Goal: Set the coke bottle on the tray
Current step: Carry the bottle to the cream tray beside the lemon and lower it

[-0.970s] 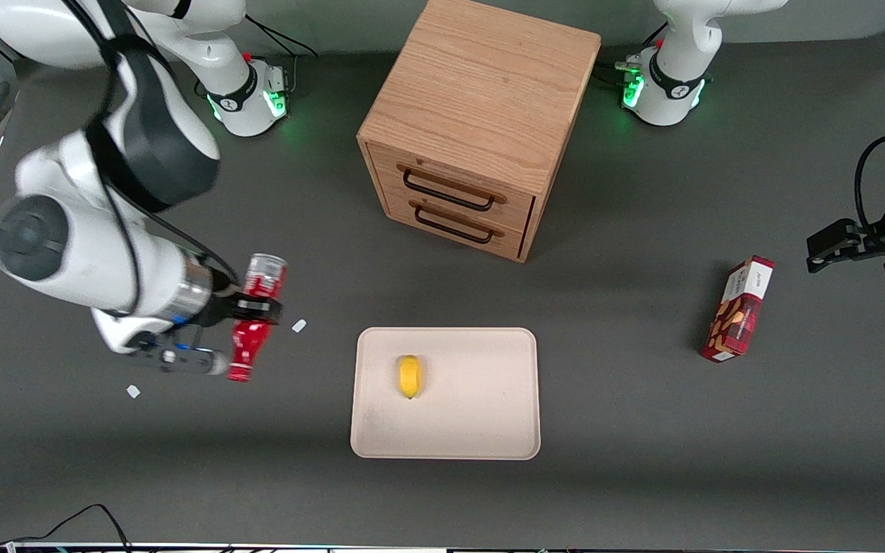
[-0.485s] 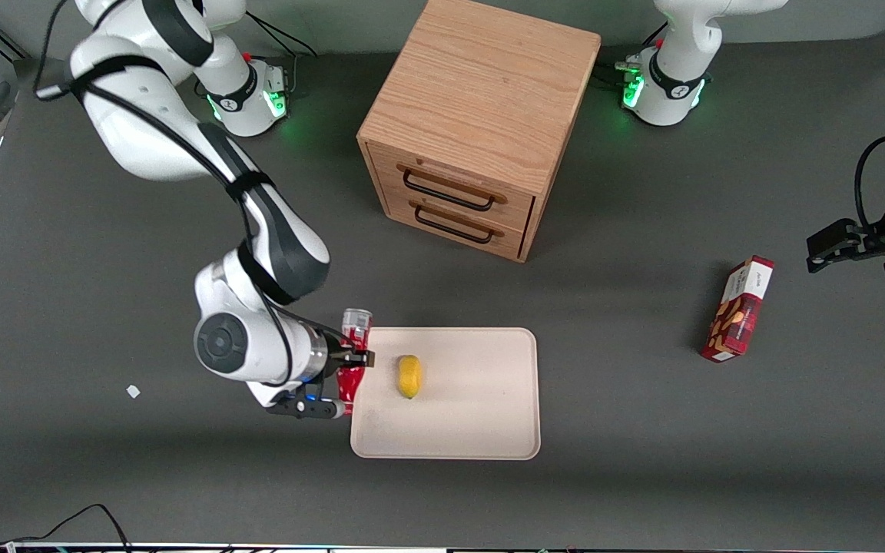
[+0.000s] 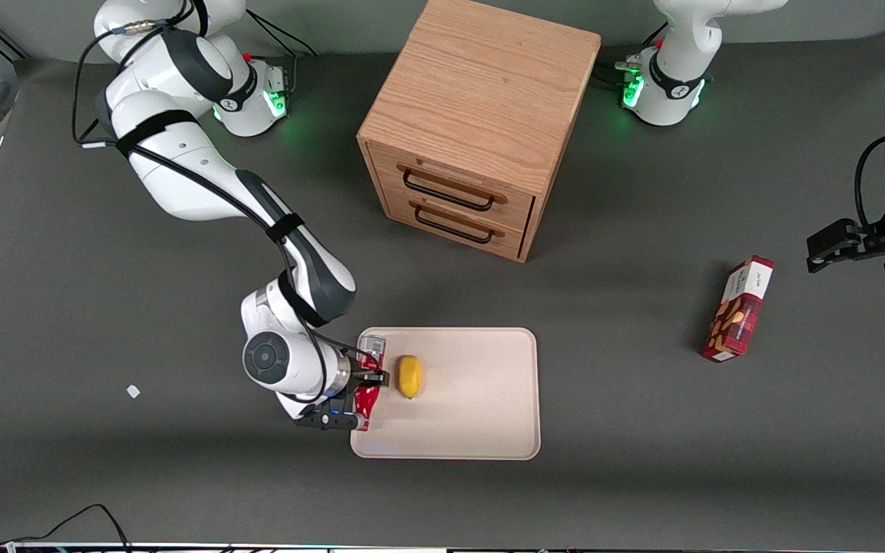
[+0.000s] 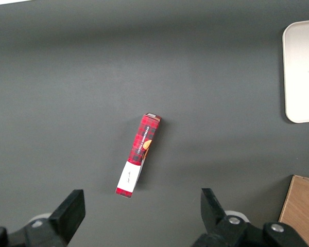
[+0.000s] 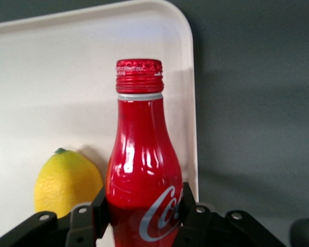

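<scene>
My right gripper (image 3: pixel 366 378) is shut on the coke bottle (image 3: pixel 366 398), a slim red bottle with white script. It holds the bottle lying level over the edge of the beige tray (image 3: pixel 473 415) that lies toward the working arm's end. The bottle's clear base (image 3: pixel 372 343) points away from the front camera and its cap points toward it. In the right wrist view the bottle (image 5: pixel 143 170) fills the space between the black fingers (image 5: pixel 191 213), with the tray (image 5: pixel 51 77) under it.
A yellow lemon (image 3: pixel 409 376) lies on the tray just beside the bottle; it also shows in the right wrist view (image 5: pixel 67 182). A wooden drawer cabinet (image 3: pixel 481 123) stands farther from the front camera. A red snack box (image 3: pixel 738 309) stands toward the parked arm's end.
My right gripper has carried the bottle sideways from the working arm's end of the table to the tray's edge, and lower toward it.
</scene>
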{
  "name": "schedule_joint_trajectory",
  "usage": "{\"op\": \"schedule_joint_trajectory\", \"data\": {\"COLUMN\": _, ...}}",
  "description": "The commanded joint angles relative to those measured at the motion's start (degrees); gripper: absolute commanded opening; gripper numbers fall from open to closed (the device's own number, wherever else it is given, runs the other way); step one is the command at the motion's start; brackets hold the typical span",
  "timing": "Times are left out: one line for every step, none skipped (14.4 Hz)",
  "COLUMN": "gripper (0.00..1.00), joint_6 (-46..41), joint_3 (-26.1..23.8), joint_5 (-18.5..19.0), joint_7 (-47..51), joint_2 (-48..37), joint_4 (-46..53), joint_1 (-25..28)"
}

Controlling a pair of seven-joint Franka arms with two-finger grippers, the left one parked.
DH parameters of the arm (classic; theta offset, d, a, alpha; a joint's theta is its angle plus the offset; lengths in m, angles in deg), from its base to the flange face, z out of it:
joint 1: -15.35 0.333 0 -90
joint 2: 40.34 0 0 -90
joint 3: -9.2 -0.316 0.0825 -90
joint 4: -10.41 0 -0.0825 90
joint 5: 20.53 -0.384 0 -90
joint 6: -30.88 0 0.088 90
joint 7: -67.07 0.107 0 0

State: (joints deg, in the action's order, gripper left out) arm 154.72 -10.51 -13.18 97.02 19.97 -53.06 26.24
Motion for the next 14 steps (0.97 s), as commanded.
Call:
{"op": "schedule_joint_trajectory", "data": {"gripper": 0.00, "joint_6": 0.52, "joint_3": -0.06, "joint_5": 1.35, "joint_7": 1.69, "joint_2": 1.22, "joint_4": 2.39, "joint_1": 0.89}}
{"op": "schedule_joint_trajectory", "data": {"gripper": 0.00, "joint_6": 0.61, "joint_3": -0.06, "joint_5": 1.35, "joint_7": 1.78, "joint_2": 1.22, "joint_4": 2.04, "joint_1": 0.89}}
{"op": "schedule_joint_trajectory", "data": {"gripper": 0.13, "joint_6": 0.61, "joint_3": -0.06, "joint_5": 1.27, "joint_7": 1.87, "joint_2": 1.13, "joint_4": 1.95, "joint_1": 0.81}}
{"op": "schedule_joint_trajectory", "data": {"gripper": 0.75, "joint_6": 0.61, "joint_3": -0.06, "joint_5": 1.18, "joint_7": 2.82, "joint_2": 1.22, "joint_4": 1.95, "joint_1": 0.54}}
{"op": "schedule_joint_trajectory", "data": {"gripper": 1.00, "joint_6": 0.61, "joint_3": 0.03, "joint_5": 1.35, "joint_7": 3.27, "joint_2": 1.04, "joint_4": 1.95, "joint_1": 0.46}}
{"op": "schedule_joint_trajectory", "data": {"gripper": 1.00, "joint_6": 0.61, "joint_3": 0.03, "joint_5": 1.35, "joint_7": 3.36, "joint_2": 0.87, "joint_4": 1.95, "joint_1": 0.54}}
{"op": "schedule_joint_trajectory", "data": {"gripper": 1.00, "joint_6": 0.61, "joint_3": 0.03, "joint_5": 1.35, "joint_7": 3.36, "joint_2": 0.69, "joint_4": 1.95, "joint_1": 0.46}}
{"op": "schedule_joint_trajectory", "data": {"gripper": 1.00, "joint_6": 0.61, "joint_3": 0.03, "joint_5": 1.35, "joint_7": 3.36, "joint_2": 0.60, "joint_4": 1.95, "joint_1": 0.45}}
{"op": "schedule_joint_trajectory", "data": {"gripper": 1.00, "joint_6": 0.61, "joint_3": 0.03, "joint_5": 1.35, "joint_7": 3.36, "joint_2": 0.34, "joint_4": 1.95, "joint_1": 0.28}}
{"op": "schedule_joint_trajectory", "data": {"gripper": 1.00, "joint_6": 0.26, "joint_3": 0.03, "joint_5": 1.35, "joint_7": 3.27, "joint_2": -0.01, "joint_4": 1.95, "joint_1": 0.10}}
{"op": "schedule_joint_trajectory", "data": {"gripper": 1.00, "joint_6": -0.26, "joint_3": 0.12, "joint_5": 1.44, "joint_7": 3.19, "joint_2": -1.23, "joint_4": 1.86, "joint_1": 0.10}}
{"op": "schedule_joint_trajectory", "data": {"gripper": 1.00, "joint_6": -2.44, "joint_3": 0.12, "joint_5": 1.62, "joint_7": 3.27, "joint_2": -2.72, "joint_4": 1.60, "joint_1": 0.02}}
{"op": "schedule_joint_trajectory", "data": {"gripper": 1.00, "joint_6": -5.34, "joint_3": 0.12, "joint_5": 2.57, "joint_7": 3.27, "joint_2": -5.17, "joint_4": 1.16, "joint_1": -0.16}}
{"op": "schedule_joint_trajectory", "data": {"gripper": 1.00, "joint_6": -8.15, "joint_3": 0.12, "joint_5": 3.11, "joint_7": 3.27, "joint_2": -8.33, "joint_4": 0.20, "joint_1": -0.68}}
